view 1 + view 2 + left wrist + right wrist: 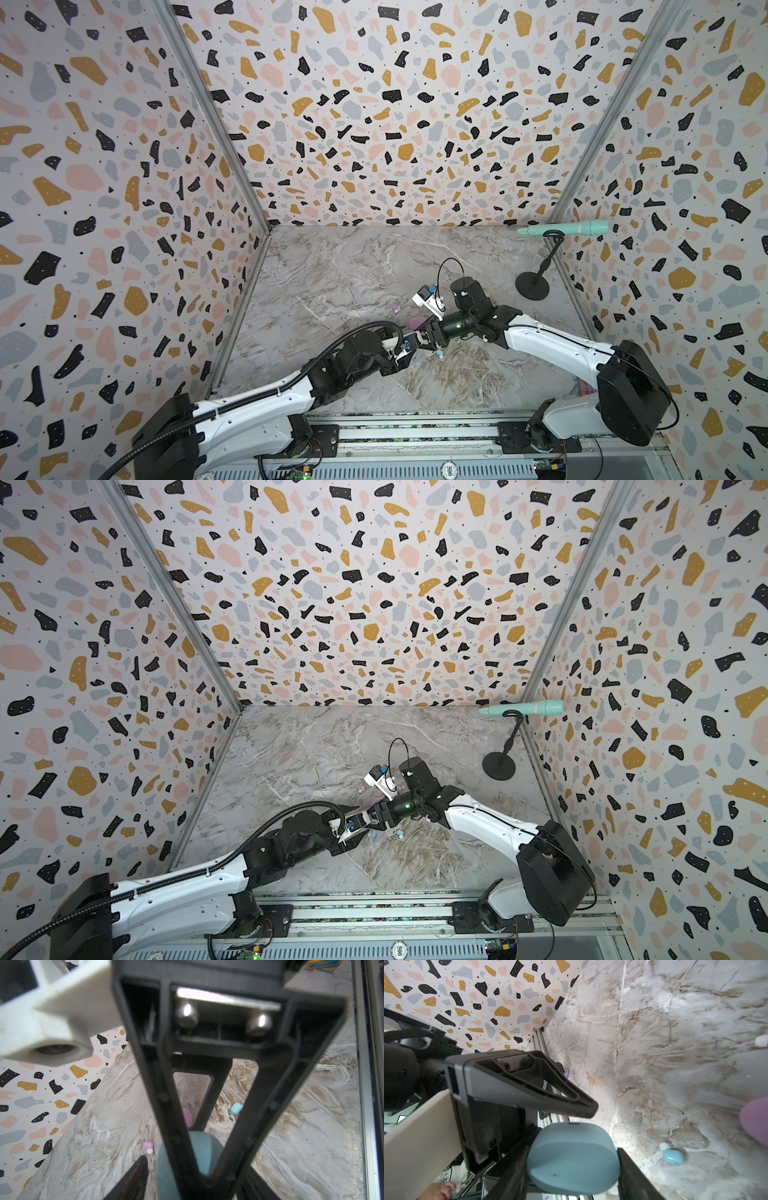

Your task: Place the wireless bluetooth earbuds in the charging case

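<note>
Case (pixel 573 1159), matte blue oval, clamped in right pincer (pixel 576 1145), left pincer (pixel 408 348) opening unclear

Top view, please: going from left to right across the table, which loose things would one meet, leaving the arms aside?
pink earbud → pink case → blue earbud → mic stand
</note>
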Controlling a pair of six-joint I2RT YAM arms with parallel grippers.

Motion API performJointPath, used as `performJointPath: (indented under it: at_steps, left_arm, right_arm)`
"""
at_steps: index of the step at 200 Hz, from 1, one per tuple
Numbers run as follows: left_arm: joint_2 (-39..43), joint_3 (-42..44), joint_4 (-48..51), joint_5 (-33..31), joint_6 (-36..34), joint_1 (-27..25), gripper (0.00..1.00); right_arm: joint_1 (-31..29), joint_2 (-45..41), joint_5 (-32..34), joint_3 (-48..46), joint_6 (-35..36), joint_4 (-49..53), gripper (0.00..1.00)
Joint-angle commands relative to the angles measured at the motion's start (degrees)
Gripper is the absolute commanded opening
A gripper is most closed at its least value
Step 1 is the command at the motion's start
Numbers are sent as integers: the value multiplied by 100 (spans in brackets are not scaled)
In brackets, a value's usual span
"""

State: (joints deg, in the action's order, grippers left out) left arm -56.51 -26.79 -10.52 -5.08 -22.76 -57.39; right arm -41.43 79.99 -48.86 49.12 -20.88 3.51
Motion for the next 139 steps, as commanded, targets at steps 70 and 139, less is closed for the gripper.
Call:
performJointPath:
  at_steps: [70, 139]
  left_arm:
    - [87, -28, -39, -63, -116, -71, 60]
    - [-18, -90, 138, 60, -125, -80, 61]
  right_arm:
    - [-67, -161, 102, 244, 121, 224, 0]
    - [-67, -242, 157, 250, 151, 255, 0]
